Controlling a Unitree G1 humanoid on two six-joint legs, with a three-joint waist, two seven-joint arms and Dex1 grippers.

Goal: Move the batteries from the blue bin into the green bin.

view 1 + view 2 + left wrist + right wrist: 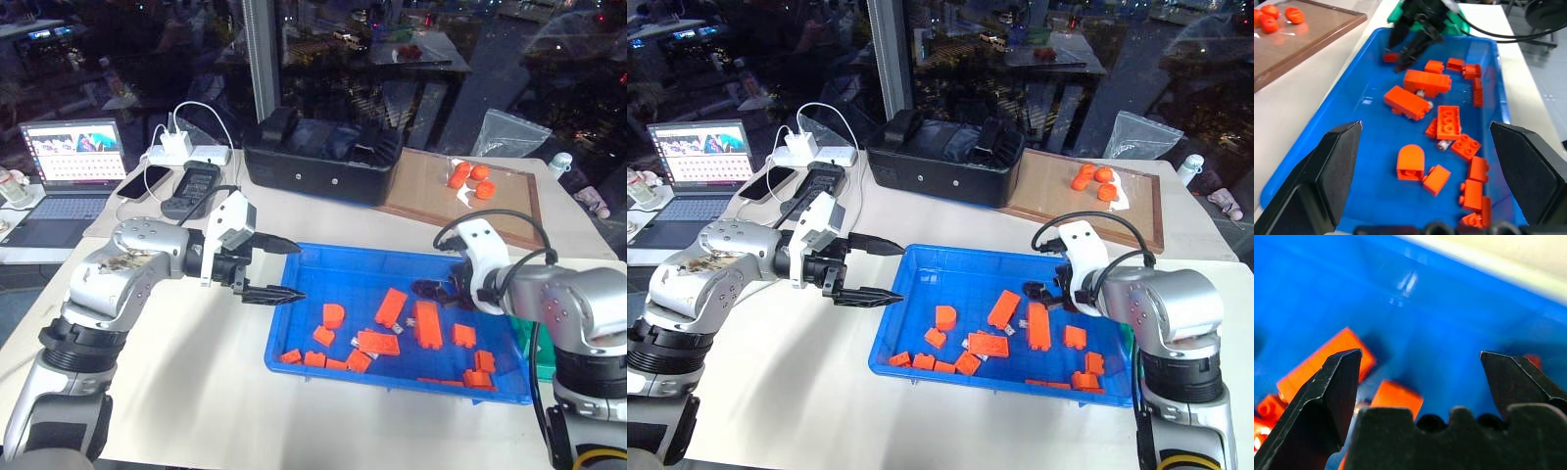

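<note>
right gripper point(431, 291) gaping wide, holding nothing, hovering inside blue bin point(323, 262); batteries point(1443, 144) lying near, among orange blocks point(391, 306).

Left claw point(1425, 171) spread wide over blue bin point(1376, 88); orange blocks point(1422, 98) scattered inside. Right claw point(1410, 49) reaches in at far end.

1. The tray point(323, 284) lies mid-table, blocks point(391, 306) scattered in it — most toward its near and right parts.
2. Behind the tray sits a box point(318, 162); to its right, a board point(431, 191).
3. Left of the box lie a charger point(179, 147) and phone point(143, 182) — a laptop point(61, 181) farther left.
4. The left gripper point(286, 270) hangs at the tray's left rim; the right gripper point(431, 291) is over the tray's right part.
</note>
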